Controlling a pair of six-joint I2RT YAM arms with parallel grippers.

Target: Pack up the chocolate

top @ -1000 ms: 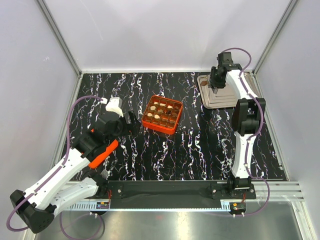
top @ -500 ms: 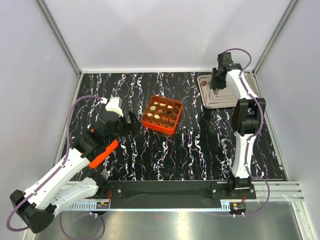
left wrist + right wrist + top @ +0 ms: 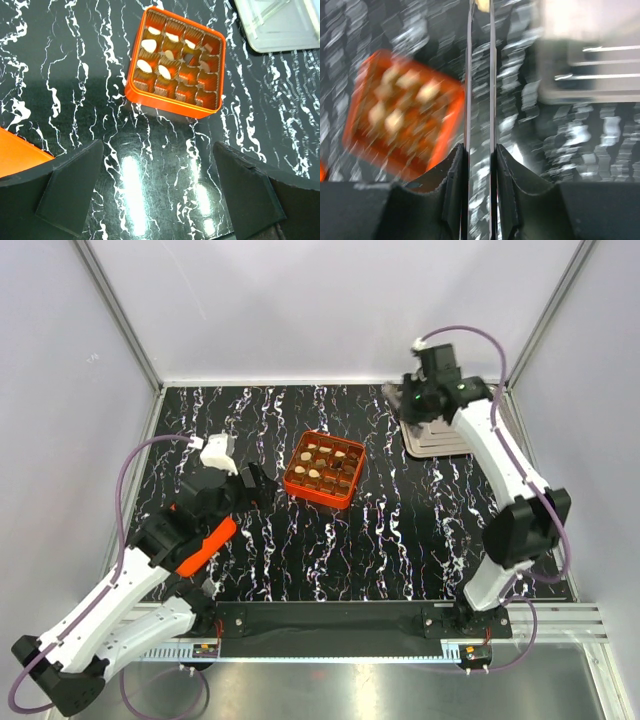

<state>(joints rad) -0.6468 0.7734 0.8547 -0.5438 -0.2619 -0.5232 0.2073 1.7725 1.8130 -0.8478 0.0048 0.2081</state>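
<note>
The orange grid box (image 3: 322, 468) stands mid-table, with cream and dark brown chocolate (image 3: 148, 45) in several of its cells. My right gripper (image 3: 416, 396) hangs between the box and the silver tray (image 3: 445, 440). In the blurred right wrist view this gripper (image 3: 480, 147) is shut on thin metal tweezers (image 3: 480, 75), whose tips pinch a small cream chocolate piece (image 3: 482, 4) at the top edge. My left gripper (image 3: 255, 483) hovers just left of the box. Its jaws (image 3: 157, 145) stand wide open with only bare table between them.
A flat orange piece (image 3: 205, 545) lies partly under the left arm, and its corner (image 3: 20, 152) shows in the left wrist view. The tray's corner (image 3: 285, 25) sits beyond the box. White walls and an aluminium frame enclose the black marbled table (image 3: 400, 540).
My right arm has swung left off the tray, carrying the tweezers toward the box, and its jaws have closed a little. My left arm has shifted slightly, still open.
</note>
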